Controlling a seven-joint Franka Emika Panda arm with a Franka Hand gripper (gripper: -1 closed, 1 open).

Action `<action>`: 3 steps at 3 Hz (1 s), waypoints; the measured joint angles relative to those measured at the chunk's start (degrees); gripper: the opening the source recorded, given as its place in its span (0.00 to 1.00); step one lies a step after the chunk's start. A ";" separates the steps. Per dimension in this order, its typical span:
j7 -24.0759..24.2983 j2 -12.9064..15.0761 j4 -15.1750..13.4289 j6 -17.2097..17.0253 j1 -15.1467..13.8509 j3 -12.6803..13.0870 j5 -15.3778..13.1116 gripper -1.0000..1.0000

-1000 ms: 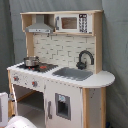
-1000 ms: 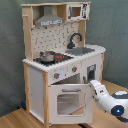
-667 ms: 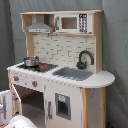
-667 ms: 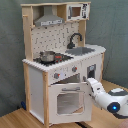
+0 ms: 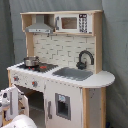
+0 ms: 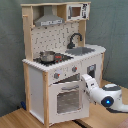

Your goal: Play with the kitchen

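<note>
The white and light-wood toy kitchen (image 5: 65,50) (image 6: 55,45) stands upright with its grey hood (image 5: 39,26), black faucet (image 5: 85,57) and sink (image 5: 74,73). A small metal pot (image 6: 47,56) sits on the stovetop. Red-marked knobs (image 6: 56,76) line the front above the windowed oven door (image 6: 67,100). My gripper (image 6: 86,80) is at the oven door's upper right corner, by the door's top edge. In the first exterior view the gripper (image 5: 12,97) shows at the lower left, in front of the dark oven opening (image 5: 36,97).
A toy microwave (image 5: 70,22) sits in the top shelf. A second windowed cabinet door (image 5: 62,106) is under the sink. Grey curtain hangs behind. The kitchen stands on a wooden surface (image 6: 20,117). My white arm with a blue light (image 6: 107,101) reaches in from the second exterior view's right.
My arm has moved up and toward the second exterior view's left, bringing the gripper from the oven door's right edge to its upper right corner. The kitchen has not shifted.
</note>
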 joint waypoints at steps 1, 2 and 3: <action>-0.02 0.00 0.43 5.09 -3.77 0.02 -0.12 1.00; 0.26 -0.25 2.46 7.45 -4.09 -3.71 -3.34 1.00; 4.34 -0.77 2.43 9.30 -4.47 -1.44 -6.30 1.00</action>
